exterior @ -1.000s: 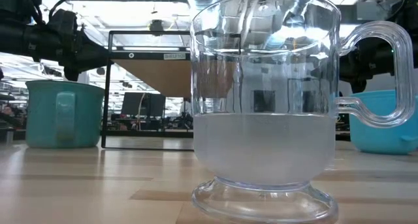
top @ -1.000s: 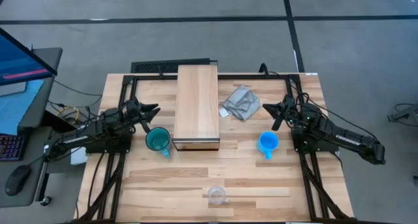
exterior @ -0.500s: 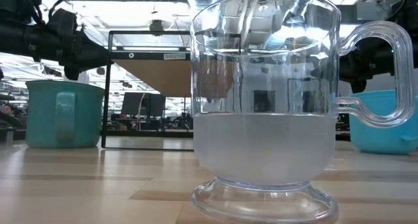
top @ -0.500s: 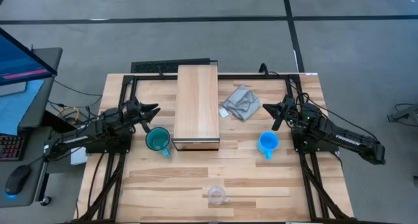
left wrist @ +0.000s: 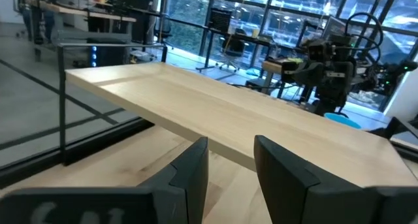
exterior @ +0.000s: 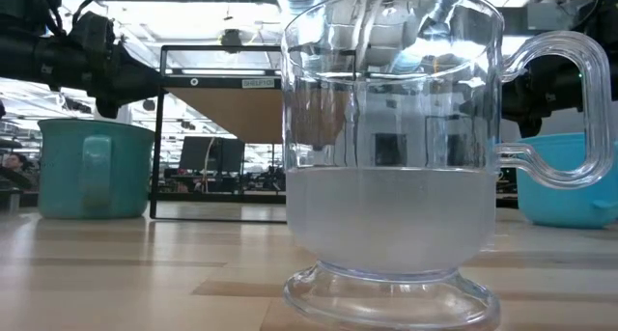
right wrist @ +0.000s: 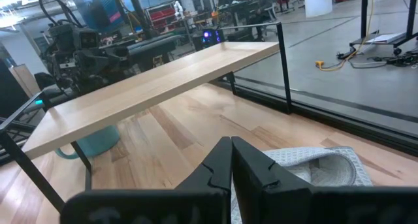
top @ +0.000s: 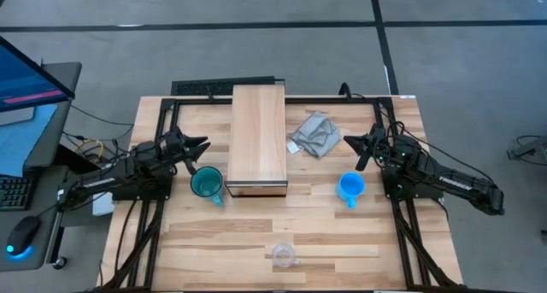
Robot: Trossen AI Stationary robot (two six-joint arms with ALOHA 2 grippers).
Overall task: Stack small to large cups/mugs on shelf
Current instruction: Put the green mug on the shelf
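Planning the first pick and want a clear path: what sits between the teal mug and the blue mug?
In the high view, the near end of the shelf stands between the teal mug and the blue mug; otherwise only bare table.

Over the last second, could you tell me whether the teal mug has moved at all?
No. In the high view the teal mug sits at the same spot beside the shelf, by its near left corner, and neither gripper touches it.

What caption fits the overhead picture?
Three cups wait around an empty wooden shelf between two idle arms.
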